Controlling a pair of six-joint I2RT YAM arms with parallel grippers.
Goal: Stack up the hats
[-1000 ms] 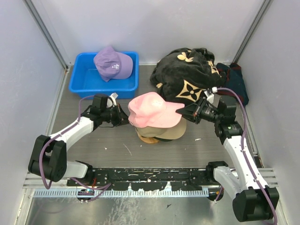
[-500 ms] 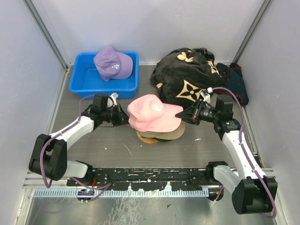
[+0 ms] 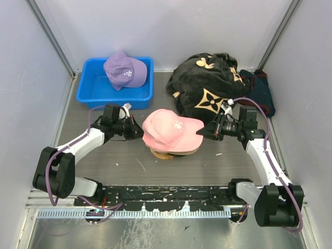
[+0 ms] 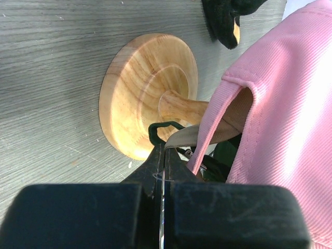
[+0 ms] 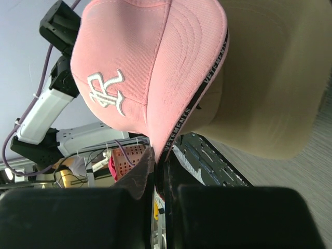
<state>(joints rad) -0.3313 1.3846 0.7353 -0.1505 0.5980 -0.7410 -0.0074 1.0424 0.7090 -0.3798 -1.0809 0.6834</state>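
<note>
Left gripper (image 3: pixel 139 131): clenched, its jaws pressed flat together with no gap, tips at the rear edge of the pink cap (image 3: pixel 171 129). Whether any fabric is pinched between them cannot be told.
Right gripper (image 3: pixel 205 133): clamped on the tip of the pink cap's brim, which runs down between its jaws in the right wrist view.
Pink cap: between the two grippers, topmost on the pile, crown up. Its brim points toward the right gripper and there is a white embroidered logo on the front.
Tan cap (image 5: pixel 259 93): directly under the pink cap, just past the right gripper's tips. Its brim shows beneath the pink brim.
Dark green cap (image 4: pixel 224 154): under the pink cap's rear opening, just past the left gripper's tips. A dark green strap loop and a tan strap lie right at those tips.
Wooden stand (image 4: pixel 140 93): its round base stands on the tabletop (image 3: pixel 114 155) ahead of the left gripper, and its stem rises into the caps.
Lavender cap (image 3: pixel 123 70): well beyond the left gripper, crown up, resting in the blue bin (image 3: pixel 88 85).
Black cloth (image 3: pixel 205 83): heaped just beyond the right gripper, with tan flower marks.
</note>
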